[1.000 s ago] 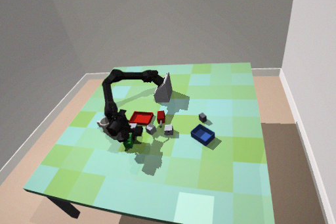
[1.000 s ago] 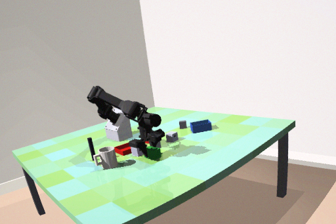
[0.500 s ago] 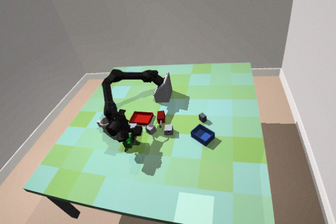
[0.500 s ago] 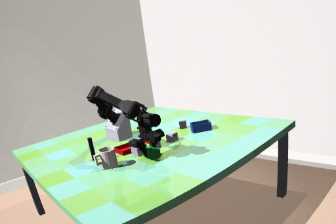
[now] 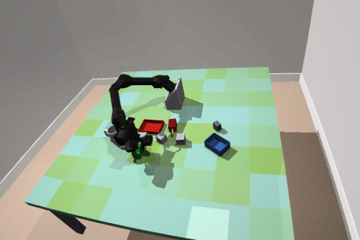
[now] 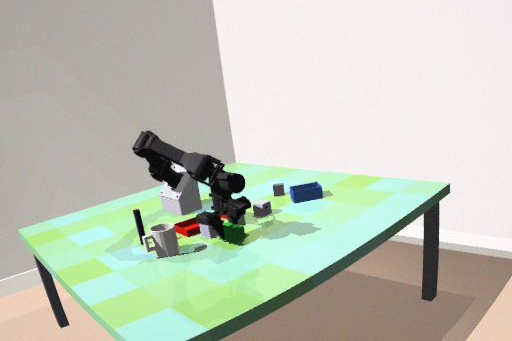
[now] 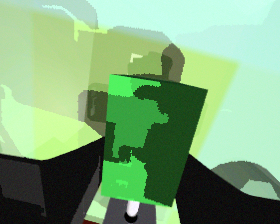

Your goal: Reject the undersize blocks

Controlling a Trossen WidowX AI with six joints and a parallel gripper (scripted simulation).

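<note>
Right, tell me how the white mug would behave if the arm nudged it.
The mug would probably slide upright under a low push, since it stands on a broad base. A high push might tip it, given its tall walls. The side handle could catch and make it swivel.

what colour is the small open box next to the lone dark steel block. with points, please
Blue (image 5: 221,150) (image 6: 306,194), best seen from the top.

White mug (image 5: 110,131) (image 6: 167,241): upright, near the claw (image 5: 139,144) (image 6: 225,222) (image 7: 143,141). Black bar (image 6: 138,227): just beside mug, slightly tilted. Blue tray (image 5: 212,148) (image 6: 307,193): well apart from the claw, opposite side from mug. Red-handled pin tool (image 5: 172,124): between claw and blue tray.
</note>
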